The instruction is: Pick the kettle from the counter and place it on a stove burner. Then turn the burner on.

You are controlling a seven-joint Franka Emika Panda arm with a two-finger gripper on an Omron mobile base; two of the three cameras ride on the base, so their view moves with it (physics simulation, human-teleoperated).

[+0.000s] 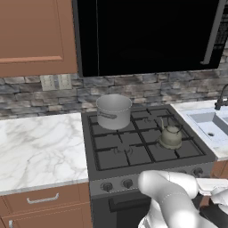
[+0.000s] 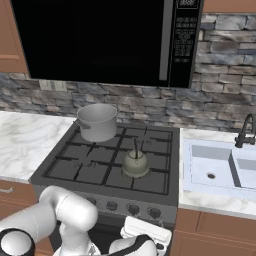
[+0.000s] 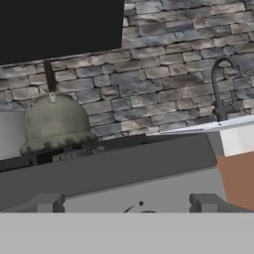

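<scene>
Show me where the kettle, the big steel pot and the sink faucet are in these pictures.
kettle [image 1: 171,137]: left base view, on its rounded body, sitting on the right front grate.
steel pot [image 1: 114,112]: left base view, on its side wall, on a back burner.
faucet [image 2: 245,130]: right base view, on its dark curved neck.

kettle [image 2: 135,165]: upright on the stove burner [image 2: 142,172], front right of cooktop
steel pot [image 2: 97,121]: at 10 o'clock from kettle, well apart
sink [image 2: 220,172]: at 3 o'clock

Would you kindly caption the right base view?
Kettle stands on a front stove burner, steel pot behind.
</scene>
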